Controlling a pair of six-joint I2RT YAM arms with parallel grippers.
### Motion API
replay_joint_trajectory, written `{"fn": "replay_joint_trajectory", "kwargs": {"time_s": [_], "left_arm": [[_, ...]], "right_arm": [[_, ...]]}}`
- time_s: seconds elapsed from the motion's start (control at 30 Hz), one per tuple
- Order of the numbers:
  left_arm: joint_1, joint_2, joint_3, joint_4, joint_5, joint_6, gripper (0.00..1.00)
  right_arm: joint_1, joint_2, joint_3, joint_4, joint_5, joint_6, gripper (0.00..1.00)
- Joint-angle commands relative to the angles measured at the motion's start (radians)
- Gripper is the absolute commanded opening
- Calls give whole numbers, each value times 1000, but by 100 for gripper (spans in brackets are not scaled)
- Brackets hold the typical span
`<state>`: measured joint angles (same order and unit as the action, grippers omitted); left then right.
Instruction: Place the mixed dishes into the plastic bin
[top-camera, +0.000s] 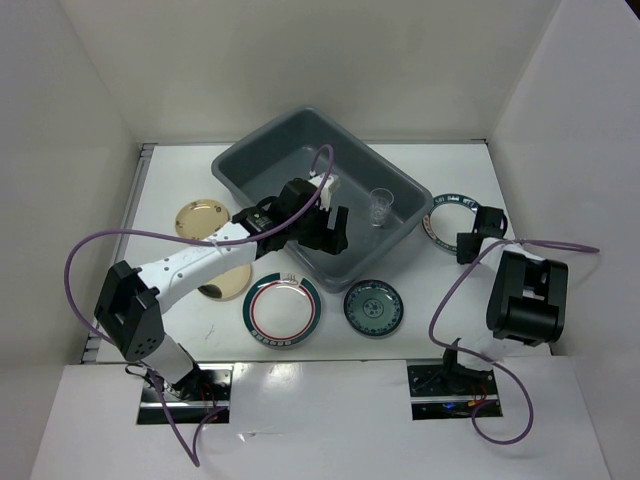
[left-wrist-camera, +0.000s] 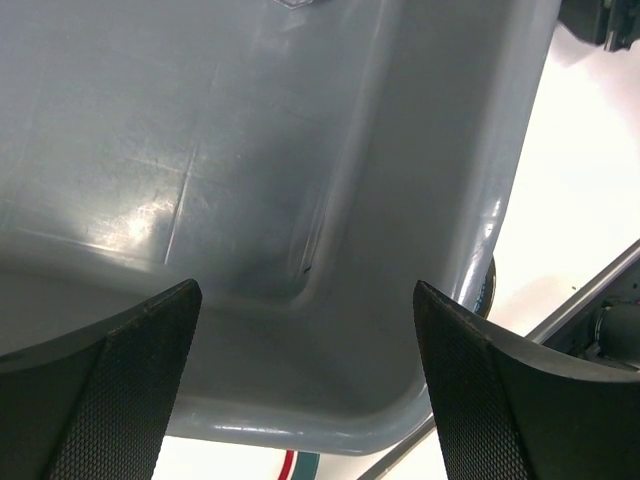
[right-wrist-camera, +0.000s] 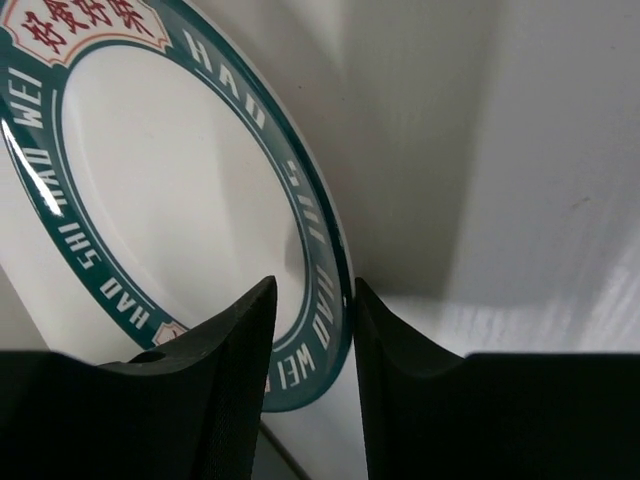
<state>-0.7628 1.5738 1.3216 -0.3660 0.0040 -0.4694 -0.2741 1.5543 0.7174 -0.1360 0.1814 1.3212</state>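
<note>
The dark grey plastic bin (top-camera: 268, 163) stands at the table's middle back, with the small clear cup (top-camera: 381, 207) upright inside it. My left gripper (top-camera: 328, 232) hangs over the bin's near wall, open wide and empty; in the left wrist view (left-wrist-camera: 305, 300) the bin's floor (left-wrist-camera: 200, 150) fills the upper left. The white plate with the dark patterned rim (top-camera: 447, 203) lies right of the bin. My right gripper (top-camera: 472, 243) straddles its near rim, jaws narrowly apart (right-wrist-camera: 312, 285), one finger over the plate (right-wrist-camera: 170, 200) and one outside its edge.
Two gold-cream plates lie left of the bin, one bare (top-camera: 203, 218), one partly under my left arm (top-camera: 232, 287). The white plate with red-and-green rim (top-camera: 282, 310) and the small dark teal plate (top-camera: 373, 307) lie in front of the bin. White walls enclose the table.
</note>
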Motion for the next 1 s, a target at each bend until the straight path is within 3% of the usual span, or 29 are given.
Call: {"fn": "replay_joint_trajectory", "kwargs": {"time_s": [0.0, 0.13, 0.17, 0.4, 0.97], "left_arm": [[-4, -38, -4, 7, -4, 28, 93], [-4, -38, -13, 7, -13, 37, 93], [-4, -47, -13, -2, -13, 37, 93], [-4, -47, -13, -2, -22, 37, 94], [-4, -38, -4, -11, -32, 37, 94]], "right_arm": [[16, 33, 33, 47, 70, 16, 42], [26, 61, 43, 67, 70, 35, 31], [35, 61, 43, 67, 70, 44, 24], [46, 24, 43, 79, 108, 62, 1], [46, -252, 172, 49, 259, -71, 0]]}}
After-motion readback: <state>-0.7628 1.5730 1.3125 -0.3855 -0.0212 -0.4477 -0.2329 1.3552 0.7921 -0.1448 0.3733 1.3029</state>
